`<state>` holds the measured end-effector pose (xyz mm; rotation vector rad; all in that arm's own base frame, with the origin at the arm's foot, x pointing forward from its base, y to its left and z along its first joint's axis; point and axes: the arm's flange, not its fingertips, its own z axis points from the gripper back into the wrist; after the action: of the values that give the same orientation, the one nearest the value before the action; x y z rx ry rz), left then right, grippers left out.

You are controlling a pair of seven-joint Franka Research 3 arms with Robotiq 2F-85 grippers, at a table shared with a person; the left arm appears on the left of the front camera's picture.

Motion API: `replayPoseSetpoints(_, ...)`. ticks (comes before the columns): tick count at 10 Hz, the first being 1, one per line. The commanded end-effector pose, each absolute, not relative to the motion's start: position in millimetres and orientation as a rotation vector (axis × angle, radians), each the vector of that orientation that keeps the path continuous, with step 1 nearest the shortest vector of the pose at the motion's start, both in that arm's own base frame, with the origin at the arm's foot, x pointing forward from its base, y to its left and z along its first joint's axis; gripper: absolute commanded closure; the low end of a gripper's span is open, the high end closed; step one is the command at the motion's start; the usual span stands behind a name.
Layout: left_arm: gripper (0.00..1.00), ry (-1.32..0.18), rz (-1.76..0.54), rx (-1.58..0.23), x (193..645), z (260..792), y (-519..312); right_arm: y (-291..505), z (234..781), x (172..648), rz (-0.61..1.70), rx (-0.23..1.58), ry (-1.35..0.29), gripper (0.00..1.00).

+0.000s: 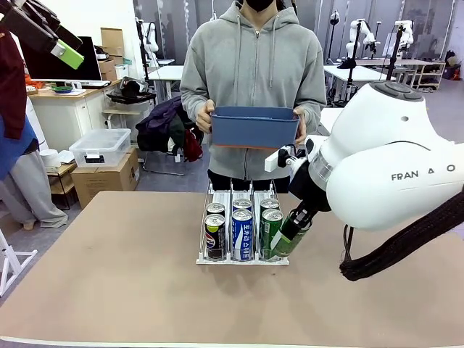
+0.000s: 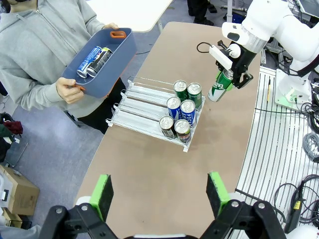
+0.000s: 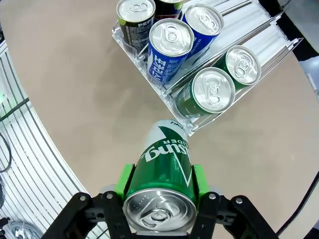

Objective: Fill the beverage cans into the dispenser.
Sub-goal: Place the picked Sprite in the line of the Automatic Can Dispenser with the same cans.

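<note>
I get bright, even overhead room light in all three views, and the cans (image 1: 242, 233) throw only soft, faint shadows on the tan table (image 1: 109, 275). In my right wrist view they glare mildly on top, and the green can (image 3: 160, 164) close to the lens looks swollen. Both wrist views bend straight lines near their edges, and the far room in the front view looks slightly soft.

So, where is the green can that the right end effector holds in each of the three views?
Front view: green can low right of centre, by the dispenser's right front corner.
Left wrist view: green can upper right, right of the dispenser.
Right wrist view: green can bottom centre, in the right end effector.
Shared landmark: the dispenser.
</note>
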<state>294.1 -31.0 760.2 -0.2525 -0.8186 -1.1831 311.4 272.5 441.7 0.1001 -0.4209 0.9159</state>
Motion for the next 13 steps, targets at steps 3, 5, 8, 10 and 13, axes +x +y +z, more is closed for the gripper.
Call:
replayPoseSetpoints(3, 0.00, -0.818, -1.182, -0.253, 294.0, 759.7, -30.8, 279.8, 433.7, 341.7, 0.889, 0.096, -0.448, 0.42)
replayPoseSetpoints(5, 0.00, -0.818, -1.182, -0.253, 294.0, 759.7, -30.8, 280.9, 431.3, 357.6, 0.861, 0.087, -0.474, 0.42)
replayPoseSetpoints(8, 0.00, -0.818, -1.182, -0.253, 294.0, 759.7, -30.8, 283.3, 427.7, 385.7, 0.831, 0.089, -0.521, 0.42)
replayPoseSetpoints(10, 0.00, -0.818, -1.182, -0.253, 294.0, 759.7, -30.8, 290.2, 424.8, 396.5, 0.834, 0.093, -0.529, 0.42)
replayPoseSetpoints(13, 0.00, -0.818, -1.182, -0.253, 294.0, 759.7, -30.8, 304.4, 418.0, 407.1, 0.858, 0.077, -0.513, 0.42)
